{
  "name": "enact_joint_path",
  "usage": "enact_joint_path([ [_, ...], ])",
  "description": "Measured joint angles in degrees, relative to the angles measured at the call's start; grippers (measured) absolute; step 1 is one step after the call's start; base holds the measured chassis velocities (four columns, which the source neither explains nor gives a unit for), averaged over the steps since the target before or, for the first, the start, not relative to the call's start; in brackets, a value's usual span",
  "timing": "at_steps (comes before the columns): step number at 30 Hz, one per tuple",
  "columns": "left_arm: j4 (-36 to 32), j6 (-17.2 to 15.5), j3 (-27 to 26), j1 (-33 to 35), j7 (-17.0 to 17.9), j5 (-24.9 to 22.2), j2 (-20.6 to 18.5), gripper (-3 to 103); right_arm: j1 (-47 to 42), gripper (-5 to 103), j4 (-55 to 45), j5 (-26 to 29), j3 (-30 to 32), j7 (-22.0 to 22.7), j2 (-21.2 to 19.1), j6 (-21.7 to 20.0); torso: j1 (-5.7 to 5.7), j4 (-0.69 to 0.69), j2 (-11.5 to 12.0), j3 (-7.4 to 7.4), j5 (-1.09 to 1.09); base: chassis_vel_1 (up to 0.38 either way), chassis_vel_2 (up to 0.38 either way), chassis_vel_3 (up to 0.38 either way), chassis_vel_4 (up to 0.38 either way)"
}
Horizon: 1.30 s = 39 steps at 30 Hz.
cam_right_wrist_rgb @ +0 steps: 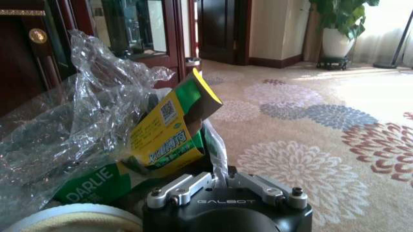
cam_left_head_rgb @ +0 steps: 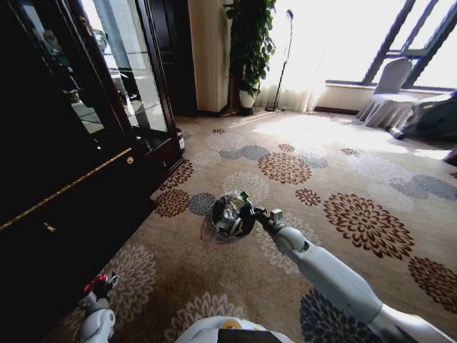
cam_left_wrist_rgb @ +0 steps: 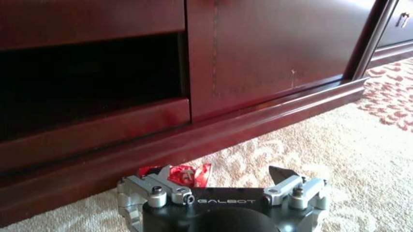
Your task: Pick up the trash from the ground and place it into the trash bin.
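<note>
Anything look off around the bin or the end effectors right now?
Yes. A green-and-yellow cardboard box sticks up out of the bag-lined black trash bin instead of sitting inside, with the right end effector closed at the bin's rim. A small red scrap lies by the left end effector, near the dark wooden cabinet.

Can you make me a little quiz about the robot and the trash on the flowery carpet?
1. True or false: the right gripper is at the trash bin.
2. What colour is the tiny piece beside the left gripper? A) blue B) red C) white
3. Fill in: the left gripper's jaws are ____ (open or shut).

Key: 1 true; 2 B; 3 open.
</note>
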State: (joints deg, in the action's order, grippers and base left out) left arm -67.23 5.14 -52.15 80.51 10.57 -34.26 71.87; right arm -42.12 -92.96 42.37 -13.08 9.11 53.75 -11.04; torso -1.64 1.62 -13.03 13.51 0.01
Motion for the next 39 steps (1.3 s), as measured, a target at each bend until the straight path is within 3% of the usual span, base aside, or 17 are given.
enact_joint_path([
  [39, 1.0, -0.1, 0.5, -0.8, -0.5, 0.7, -0.1, 100, 0.0, 1, 0.0, 0.0, 0.0, 0.0, 0.0, 0.0, 0.0, 0.02, 0.0, 0.0, 0.03, 0.021, 0.02, -0.021, -0.024],
])
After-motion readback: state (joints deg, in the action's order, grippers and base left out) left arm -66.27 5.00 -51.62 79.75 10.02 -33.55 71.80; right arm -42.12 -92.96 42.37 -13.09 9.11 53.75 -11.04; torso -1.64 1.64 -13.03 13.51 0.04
